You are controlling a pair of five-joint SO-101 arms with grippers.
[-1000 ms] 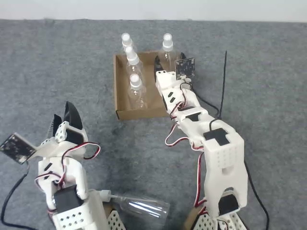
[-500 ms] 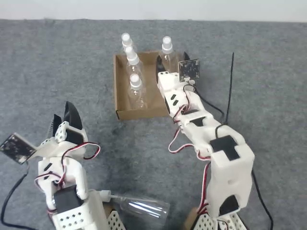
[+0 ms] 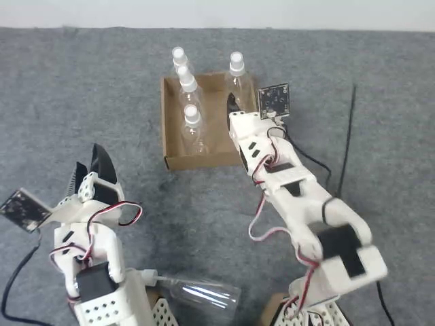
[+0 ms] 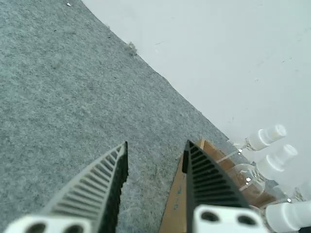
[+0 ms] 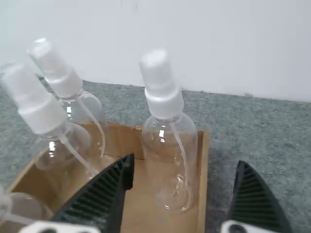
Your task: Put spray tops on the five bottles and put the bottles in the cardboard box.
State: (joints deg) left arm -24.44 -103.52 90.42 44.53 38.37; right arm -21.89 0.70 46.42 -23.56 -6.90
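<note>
From above, a shallow brown cardboard box point(image 3: 165, 129) sat open-topped on a grey, felt-like mat point(image 3: 380, 81). Four clear, round-shouldered plastic bottles point(image 3: 194, 136) stood upright inside it, each capped with a white cylindrical spray top point(image 3: 236, 62). A fifth bottle point(image 3: 200, 293) lay on its side on the mat beside the left arm's base, well apart from the box. The right gripper point(image 3: 232, 107) hung at the box's right wall. The left gripper point(image 3: 88, 157) sat well away from the box with its jaws apart.

In the left wrist view, ribbed black fingers point(image 4: 109, 179) stood parted over the mat, holding nothing, with a corner of the box beyond them.

In the right wrist view, the jaws were spread wide to either side of one upright bottle in the box's corner and did not touch it. A thin dip tube point(image 5: 177, 145) curved down inside that bottle.
</note>
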